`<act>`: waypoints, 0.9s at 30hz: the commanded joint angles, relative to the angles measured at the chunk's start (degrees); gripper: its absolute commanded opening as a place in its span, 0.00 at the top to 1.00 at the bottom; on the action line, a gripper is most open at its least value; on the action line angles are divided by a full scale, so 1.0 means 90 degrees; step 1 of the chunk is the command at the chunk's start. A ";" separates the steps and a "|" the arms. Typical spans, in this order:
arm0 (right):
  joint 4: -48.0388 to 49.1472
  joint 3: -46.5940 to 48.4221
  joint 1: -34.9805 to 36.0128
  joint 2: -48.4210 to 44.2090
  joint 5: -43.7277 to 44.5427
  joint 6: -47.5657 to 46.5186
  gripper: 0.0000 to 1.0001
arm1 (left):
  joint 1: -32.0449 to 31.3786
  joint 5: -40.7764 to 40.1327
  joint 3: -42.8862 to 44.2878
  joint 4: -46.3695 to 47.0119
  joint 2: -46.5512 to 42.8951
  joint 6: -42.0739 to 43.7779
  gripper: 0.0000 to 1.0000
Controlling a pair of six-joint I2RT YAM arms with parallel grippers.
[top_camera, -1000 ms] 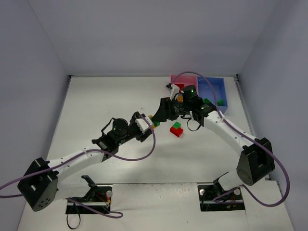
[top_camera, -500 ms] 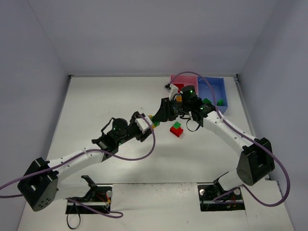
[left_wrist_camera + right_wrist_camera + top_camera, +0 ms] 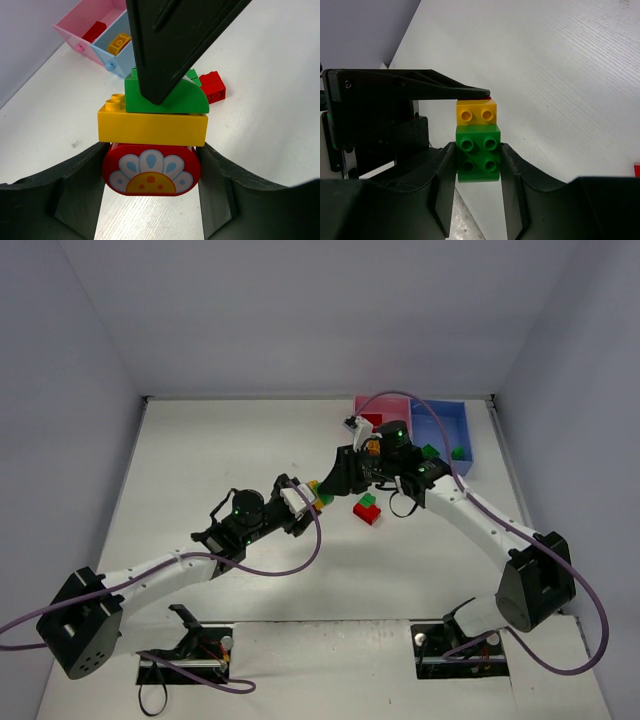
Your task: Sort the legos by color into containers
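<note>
Near the white table's (image 3: 200,460) middle, the left gripper (image 3: 151,164) pinched the red flower-printed rounded plastic brick (image 3: 150,176) under a yellow studded brick (image 3: 152,129). The right gripper (image 3: 478,172) clamped the green studded brick (image 3: 478,149) on top. Splitting the clump seemed in hand: next, pulling apart before carrying the bricks to the joined plastic trays (image 3: 440,425).

A green brick (image 3: 187,100), a yellow brick (image 3: 152,128) and a red piece (image 3: 151,170) are seen. The red piece is printed with a flower of white-and-blue petals and a yellow centre dotted red. A red brick (image 3: 94,31) is seen in the pink tray (image 3: 67,32), an orange brick (image 3: 119,43) in the light-blue tray (image 3: 114,64). The table (image 3: 260,150) is white.
</note>
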 commanded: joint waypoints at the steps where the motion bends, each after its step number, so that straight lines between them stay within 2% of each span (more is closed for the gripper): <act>1: 0.0462 -0.0039 -0.0113 -0.0434 0.0199 -0.0133 1.00 | -0.0014 0.0054 0.0026 0.0596 -0.0172 -0.0128 0.88; 20: 0.0589 -0.0333 -0.0455 -0.0590 0.0024 -0.0094 1.00 | -0.0014 0.0073 0.0075 0.0674 0.0101 -0.0187 0.89; 26: 0.0521 -0.0449 -0.0543 -0.0600 0.0355 -0.0153 1.00 | -0.0014 -0.0122 0.0075 0.0499 0.0726 -0.0186 0.89; 27: 0.0491 -0.0517 -0.0543 -0.0609 0.0472 -0.0153 1.00 | -0.0014 -0.0171 0.0094 0.0488 0.0978 -0.0361 0.86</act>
